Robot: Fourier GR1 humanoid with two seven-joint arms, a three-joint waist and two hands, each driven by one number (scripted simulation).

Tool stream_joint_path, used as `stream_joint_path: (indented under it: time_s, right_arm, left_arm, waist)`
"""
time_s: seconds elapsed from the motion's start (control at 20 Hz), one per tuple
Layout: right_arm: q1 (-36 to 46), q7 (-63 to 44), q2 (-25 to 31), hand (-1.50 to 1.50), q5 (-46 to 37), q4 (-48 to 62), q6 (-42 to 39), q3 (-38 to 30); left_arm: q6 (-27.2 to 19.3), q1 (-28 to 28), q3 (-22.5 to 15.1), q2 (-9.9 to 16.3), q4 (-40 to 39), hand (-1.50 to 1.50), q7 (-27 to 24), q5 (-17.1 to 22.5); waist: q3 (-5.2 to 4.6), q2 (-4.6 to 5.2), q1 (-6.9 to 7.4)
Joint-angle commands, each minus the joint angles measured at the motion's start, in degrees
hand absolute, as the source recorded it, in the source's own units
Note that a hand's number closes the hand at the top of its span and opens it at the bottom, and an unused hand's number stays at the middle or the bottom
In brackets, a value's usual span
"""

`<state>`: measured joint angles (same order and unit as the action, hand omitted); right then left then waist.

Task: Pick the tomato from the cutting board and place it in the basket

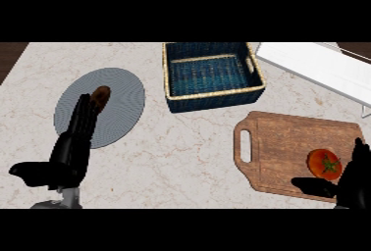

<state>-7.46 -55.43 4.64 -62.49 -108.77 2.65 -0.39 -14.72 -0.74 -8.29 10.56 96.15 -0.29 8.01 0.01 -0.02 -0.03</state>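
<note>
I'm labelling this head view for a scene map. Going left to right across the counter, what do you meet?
Left hand → grey round mat with a brown item on it → blue basket → wooden cutting board → tomato → right hand.

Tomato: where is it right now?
In the head view the tomato sits on the cutting board at lower right, between the thumb and fingers of the right hand.

left hand: matte black, long segmented fingers and thick thumb are seen | left forearm: grey | right hand: matte black, partly cropped
</note>
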Motion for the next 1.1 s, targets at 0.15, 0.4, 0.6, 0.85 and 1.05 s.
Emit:
stream_joint_path:
  time_s: [0.15,0.4,0.6,0.85,1.05]
  right_arm:
    - [3.6,1.8,0.0,-1.5,2.1,4.8,0.9,-3.4]
    - [2.1,3.0,-0.1,-1.5,1.2,4.2,0.9,-3.2]
    - [1.9,8.3,0.6,-1.5,3.5,11.4,6.7,-6.5]
    - [1.1,9.5,-1.2,1.5,2.6,13.9,7.5,-3.9]
    - [4.7,7.6,2.1,1.5,0.8,13.0,-0.9,-1.8]
  left_arm:
    - [0.3,3.2,-0.3,-2.6,3.5,0.0,0.7,-2.9]
    - [2.2,-2.9,2.8,-2.3,0.4,0.0,3.8,-3.6]
    - [3.6,3.0,3.2,-2.7,2.8,0.0,1.2,-2.9]
    - [5.2,2.1,5.1,-3.0,2.5,0.0,0.6,-2.4]
    - [6.8,0.5,6.3,-2.8,-2.7,0.0,-2.0,-1.8]
  waist:
    - [0.0,-0.01,0.15]
    - [0.0,0.0,-0.07]
    - [0.0,-0.01,0.08]
    - [0.0,-0.01,0.07]
    - [-0.03,0.07,0.11]
